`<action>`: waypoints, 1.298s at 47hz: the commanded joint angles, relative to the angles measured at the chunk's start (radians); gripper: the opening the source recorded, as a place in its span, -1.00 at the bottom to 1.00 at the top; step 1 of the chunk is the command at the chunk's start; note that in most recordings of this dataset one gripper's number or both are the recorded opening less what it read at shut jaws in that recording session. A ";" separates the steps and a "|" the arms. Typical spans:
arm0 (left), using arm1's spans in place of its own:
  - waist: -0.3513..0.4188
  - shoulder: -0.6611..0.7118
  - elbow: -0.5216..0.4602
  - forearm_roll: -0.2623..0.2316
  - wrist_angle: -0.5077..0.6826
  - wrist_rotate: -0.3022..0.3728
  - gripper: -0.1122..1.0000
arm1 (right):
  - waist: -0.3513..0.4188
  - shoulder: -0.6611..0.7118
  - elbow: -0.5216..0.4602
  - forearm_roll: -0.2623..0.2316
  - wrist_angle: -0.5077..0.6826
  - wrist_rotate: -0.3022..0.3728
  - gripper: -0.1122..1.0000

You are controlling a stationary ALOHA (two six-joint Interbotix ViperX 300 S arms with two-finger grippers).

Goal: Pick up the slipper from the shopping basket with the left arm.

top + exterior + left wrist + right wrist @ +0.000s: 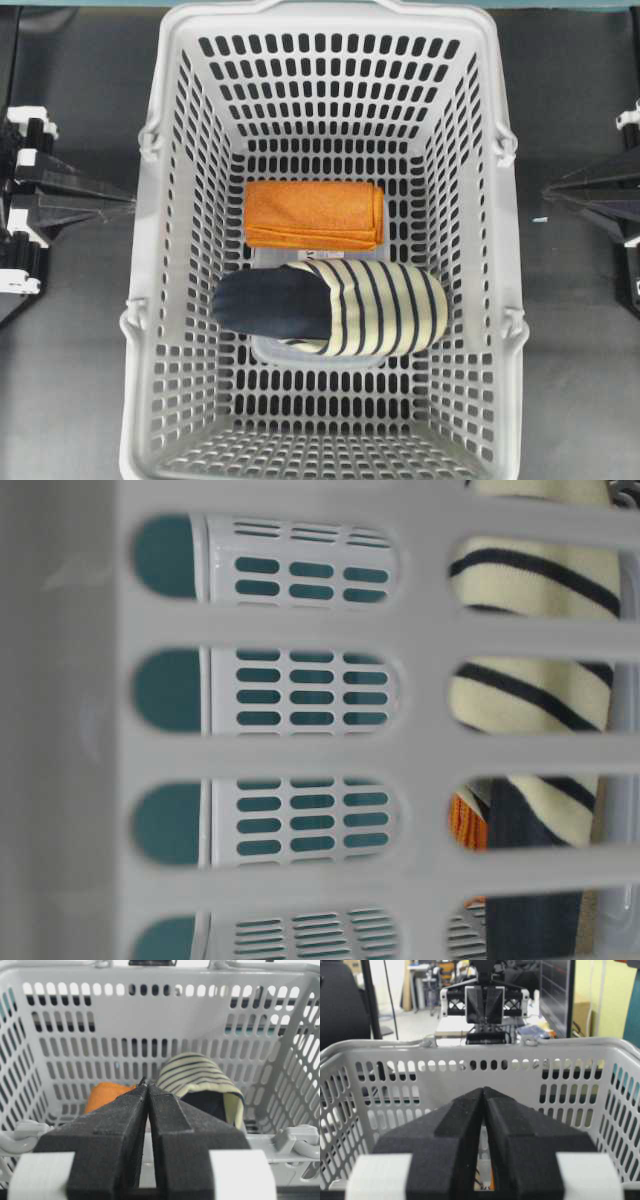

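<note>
The slipper (340, 308), cream with navy stripes and a dark navy insole, lies on its sole on the floor of the light grey shopping basket (330, 18), toe to the right. It also shows in the left wrist view (195, 1077) and through the basket's slots in the table-level view (530, 695). My left gripper (128, 203) is shut and empty, outside the basket's left wall; in its wrist view (146, 1085) it points over the rim at the slipper. My right gripper (548, 190) is shut and empty outside the right wall, as its wrist view (483, 1090) shows.
A folded orange cloth (313, 214) lies in the basket just behind the slipper, close to it. The basket's tall slotted walls (150, 1015) and rim handles (505, 145) stand between both grippers and the slipper. Dark tabletop (70, 350) surrounds the basket.
</note>
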 commanded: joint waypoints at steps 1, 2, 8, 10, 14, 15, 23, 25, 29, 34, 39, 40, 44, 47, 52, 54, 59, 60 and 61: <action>-0.034 0.029 -0.091 0.043 0.074 -0.025 -0.70 | -0.005 0.017 -0.005 0.003 -0.003 0.002 -0.80; -0.040 0.043 -0.118 0.043 0.117 -0.032 -0.70 | -0.005 0.015 -0.002 0.008 0.000 0.002 -0.80; -0.060 0.120 -0.253 0.043 0.328 -0.044 -0.80 | -0.005 0.017 0.003 0.017 0.038 0.014 -0.80; -0.072 0.158 -0.316 0.043 0.414 -0.044 -0.80 | -0.005 0.015 0.003 0.017 0.051 0.018 -0.80; -0.091 0.232 -0.414 0.043 0.535 -0.041 -0.80 | -0.005 0.012 0.003 0.017 0.064 0.023 -0.80; -0.095 0.261 -0.449 0.043 0.578 -0.041 -0.80 | -0.005 0.012 0.003 0.017 0.066 0.023 -0.80; -0.121 0.442 -0.646 0.044 0.776 -0.043 -0.80 | -0.005 0.011 0.003 0.017 0.066 0.023 -0.80; -0.123 0.488 -0.687 0.043 0.816 -0.043 -0.80 | -0.005 0.011 0.003 0.017 0.066 0.025 -0.80; -0.129 0.578 -0.770 0.043 0.894 -0.046 -0.80 | -0.005 0.009 0.003 0.017 0.066 0.025 -0.80; -0.133 0.704 -0.896 0.043 0.991 -0.049 -0.80 | -0.005 0.008 0.003 0.017 0.066 0.025 -0.80; -0.137 0.813 -1.015 0.043 1.086 -0.049 -0.80 | -0.005 0.002 0.003 0.017 0.067 0.025 -0.80; -0.137 0.831 -1.035 0.043 1.103 -0.049 -0.80 | -0.005 0.000 0.003 0.017 0.066 0.025 -0.80; -0.138 0.904 -1.112 0.043 1.170 -0.048 -0.80 | -0.003 -0.003 0.003 0.017 0.067 0.025 -0.80; -0.140 0.946 -1.152 0.043 1.204 -0.049 -0.80 | -0.003 -0.006 0.005 0.017 0.067 0.025 -0.80; -0.149 1.006 -1.213 0.043 1.223 -0.051 -0.79 | 0.000 -0.008 0.008 0.017 0.067 0.025 -0.80; -0.150 1.028 -1.232 0.043 1.226 -0.054 -0.78 | 0.000 -0.008 0.008 0.017 0.067 0.025 -0.80; -0.152 1.080 -1.275 0.043 1.241 -0.078 -0.40 | 0.005 -0.009 0.012 0.017 0.067 0.025 -0.80; -0.153 1.088 -1.282 0.043 1.244 -0.083 -0.30 | 0.008 -0.009 0.014 0.017 0.067 0.025 -0.80; -0.155 1.097 -1.289 0.043 1.250 -0.089 -0.18 | 0.009 -0.009 0.014 0.017 0.067 0.025 -0.80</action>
